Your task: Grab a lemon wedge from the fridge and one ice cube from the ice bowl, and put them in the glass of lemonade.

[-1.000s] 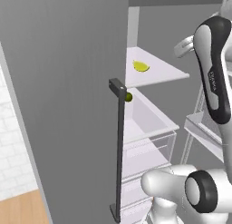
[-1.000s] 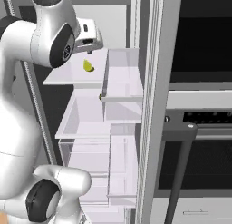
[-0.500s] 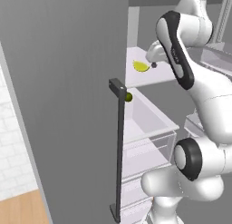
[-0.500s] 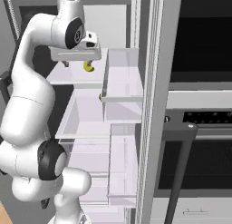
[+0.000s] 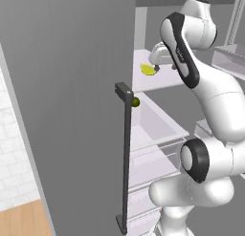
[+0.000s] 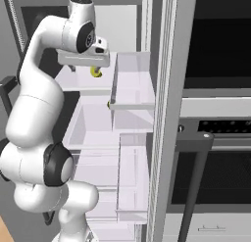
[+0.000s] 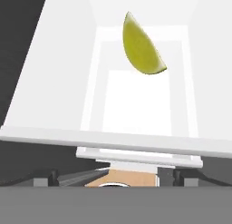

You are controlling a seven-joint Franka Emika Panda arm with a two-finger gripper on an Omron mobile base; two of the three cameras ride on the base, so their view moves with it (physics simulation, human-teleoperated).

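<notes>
On smooth white shelf (image 7: 136, 109): curved yellow-green lemon wedge (image 7: 141, 47).

The tall grey two-door fridge (image 5: 72, 111) stood open, its left door swung out at the near left with the long dark vertical bar handle (image 5: 126, 158) on its edge. Inside, the small yellow-green lemon wedge (image 5: 148, 70) lay on the upper white shelf (image 5: 162, 82), apart from the shelf's walls. The end effector (image 6: 83, 68) hung above that shelf, just beside the wedge. A small dark green round fruit (image 5: 136, 102) sat on the shelf below, behind the handle's top. Clear drawers (image 6: 98, 133) lay lower down. The black oven column (image 6: 220, 138) stood right of the fridge.
</notes>
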